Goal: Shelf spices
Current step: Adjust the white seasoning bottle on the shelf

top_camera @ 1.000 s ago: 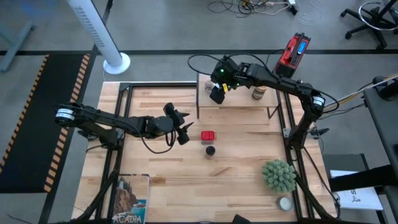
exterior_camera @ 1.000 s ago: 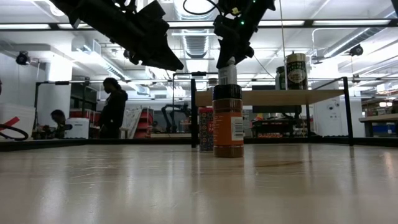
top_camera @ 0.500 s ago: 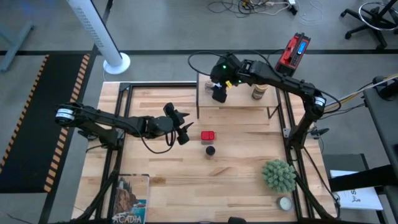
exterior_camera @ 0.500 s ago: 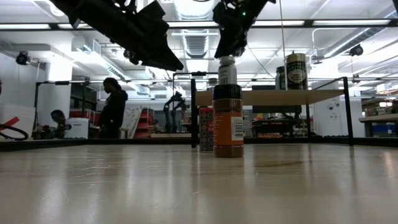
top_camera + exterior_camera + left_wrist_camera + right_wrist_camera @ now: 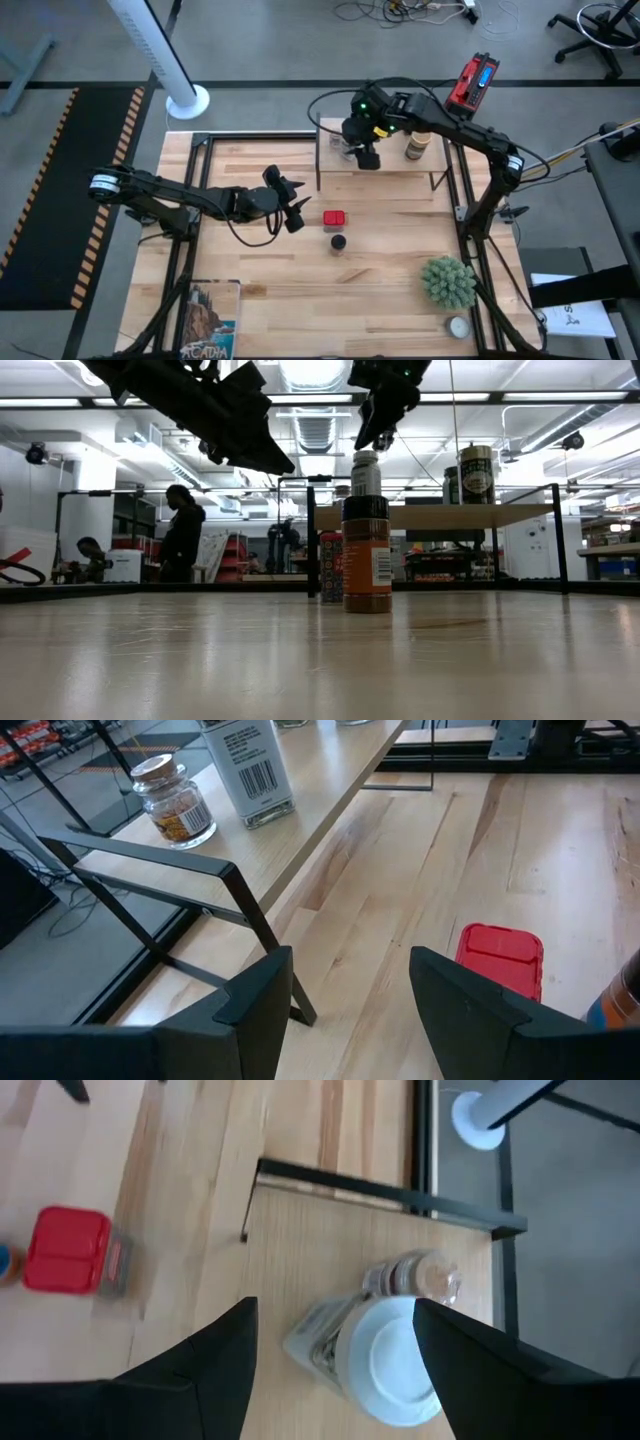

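- Over the shelf [image 5: 385, 165] at the far side of the table, the right gripper [image 5: 366, 157] hangs above a white-lidded jar [image 5: 385, 1357]; its jaws are spread with nothing between them, and the jar stands upright on the shelf board on its own, so I judge this one as delivered.
- Beside that jar on the shelf stands a small clear jar [image 5: 425, 1277] of flakes, close by, though I cannot say whether they touch; two more containers, one of them a tall green-labelled can [image 5: 477, 473], sit toward the shelf's other end, well apart from the pair.
- Left on the tabletop are a red tin [image 5: 334, 218] and a black-lidded jar [image 5: 339, 241] just beside each other, likely next to go.
- Near these two, the left gripper [image 5: 291, 209] hovers with jaws parted and empty, pointed at the red tin, which seems a ready stance for picking it up.
- From its wrist, the right arm's camera looks straight down on the white lid framed between the fingers, which the overhead camera hides under the arm.
- From table height, the camera shows clear air between the right gripper and the jar top, a gap no top-down picture can confirm; it also shows a person standing in the room behind.
- From the left wrist, the barcode label on the tall jar and the flakes in the small one are plain, and the red tin lies ahead beyond the right finger.
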